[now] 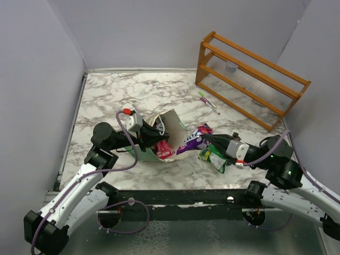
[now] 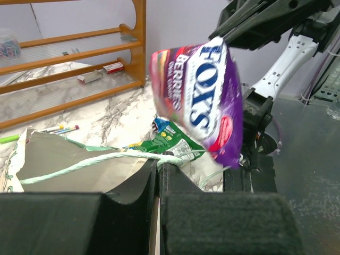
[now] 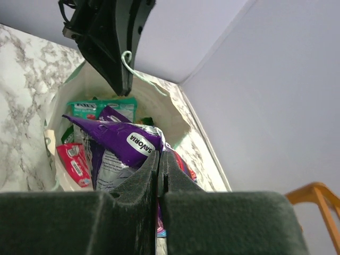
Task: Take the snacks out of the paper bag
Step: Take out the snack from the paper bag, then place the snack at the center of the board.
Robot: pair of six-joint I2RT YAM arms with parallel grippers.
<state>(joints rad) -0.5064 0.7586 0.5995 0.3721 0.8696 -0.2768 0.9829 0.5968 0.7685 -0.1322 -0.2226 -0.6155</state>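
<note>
The pale green paper bag (image 1: pixel 171 121) lies on its side, mouth toward the right arm. My left gripper (image 1: pixel 154 139) is shut on its rim and cord handle (image 2: pixel 106 159). My right gripper (image 1: pixel 204 139) is shut on a purple snack packet (image 1: pixel 192 139), holding it off the table just outside the bag mouth; the packet also shows in the left wrist view (image 2: pixel 204 101) and the right wrist view (image 3: pixel 119 141). A green packet (image 1: pixel 217 156) lies on the table under the right gripper. Inside the bag I see a red packet (image 3: pixel 74 164), a teal packet (image 3: pixel 101 109) and more purple.
A wooden rack (image 1: pixel 249 79) stands at the back right. A thin pink pen and a thin green pen (image 1: pixel 209 102) lie in front of it. The marble table ends at white walls on three sides; a black rail runs along the near edge.
</note>
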